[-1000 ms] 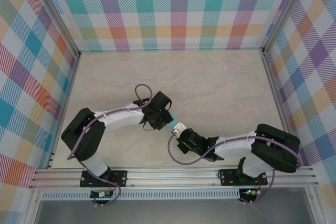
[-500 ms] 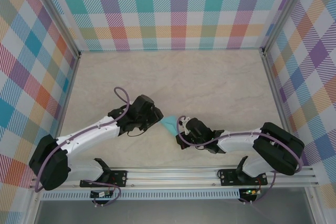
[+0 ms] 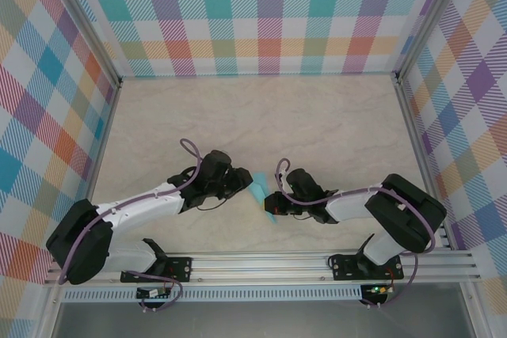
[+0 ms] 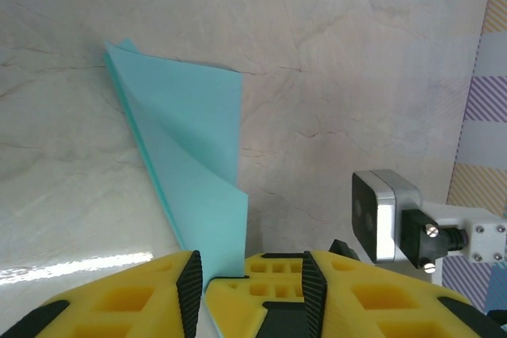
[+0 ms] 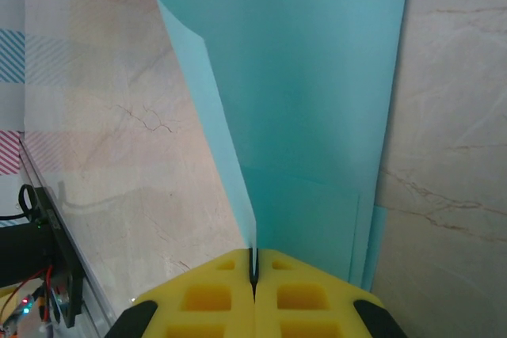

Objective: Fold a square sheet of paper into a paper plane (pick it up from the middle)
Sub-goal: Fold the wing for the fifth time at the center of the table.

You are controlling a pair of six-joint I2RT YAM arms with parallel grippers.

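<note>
Nearest, my right gripper (image 5: 253,268) is pressed together, pinching the folded sheet of paper (image 5: 317,77), which rises toward twelve o'clock. My left gripper (image 3: 240,183) is part open near the paper, not gripping it. I judge we're mid-fold; creasing comes next.

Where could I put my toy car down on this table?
The far half of the table is bare, right up to the checked back wall. It's crowded at the front middle, where the right claw pinches the teal paper and the left claw is open near it.
</note>
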